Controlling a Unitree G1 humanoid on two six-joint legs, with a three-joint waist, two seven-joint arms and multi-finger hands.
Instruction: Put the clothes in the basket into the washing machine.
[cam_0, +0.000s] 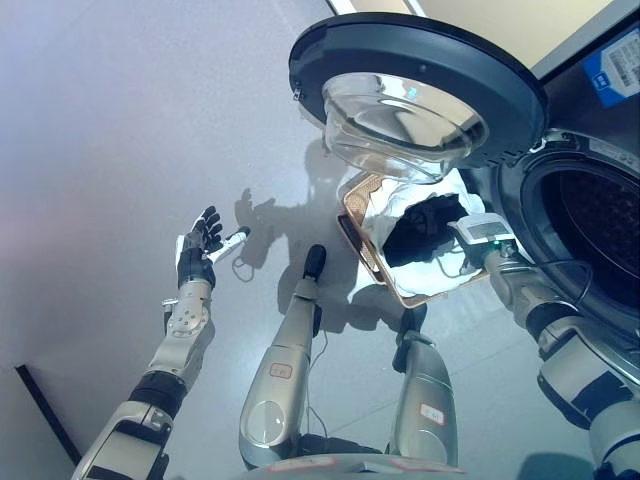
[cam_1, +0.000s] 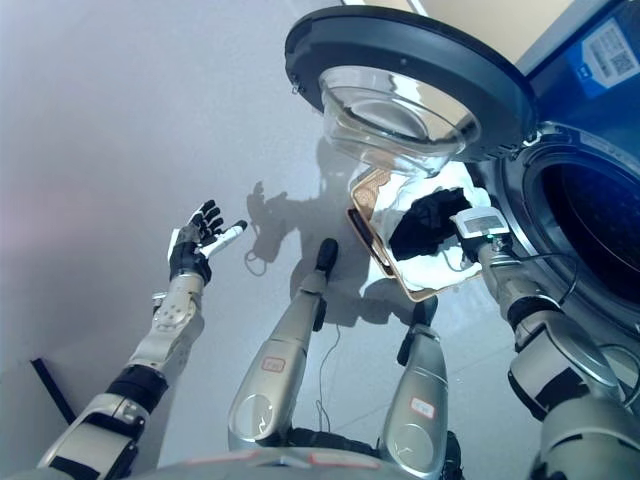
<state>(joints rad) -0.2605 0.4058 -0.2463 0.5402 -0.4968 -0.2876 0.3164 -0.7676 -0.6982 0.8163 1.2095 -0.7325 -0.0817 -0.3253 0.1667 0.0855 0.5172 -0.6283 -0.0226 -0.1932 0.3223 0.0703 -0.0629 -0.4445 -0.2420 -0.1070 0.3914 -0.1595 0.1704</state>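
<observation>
Basket (cam_0: 372, 262): tan, on the grey floor (cam_0: 120, 110) right in front of the washing machine (cam_0: 590, 200), partly under the swung-open door.
Clothes: a black garment (cam_0: 425, 228) lies on top of white cloth (cam_0: 385, 222) inside the basket; none of it shows in the drum.
Washing machine: dark front, round opening facing the robot, drum dark inside.
Door (cam_0: 415, 75): wide open, glass bowl bulging toward the camera, hanging over the basket's far end.
Right hand (cam_1: 440, 232): reached down into the basket at the black garment; dark fingers blend with the dark cloth, so I cannot tell whether they are closed on it.
Left hand (cam_0: 203, 240): held out over bare floor, well apart from the basket, fingers spread and holding nothing.
</observation>
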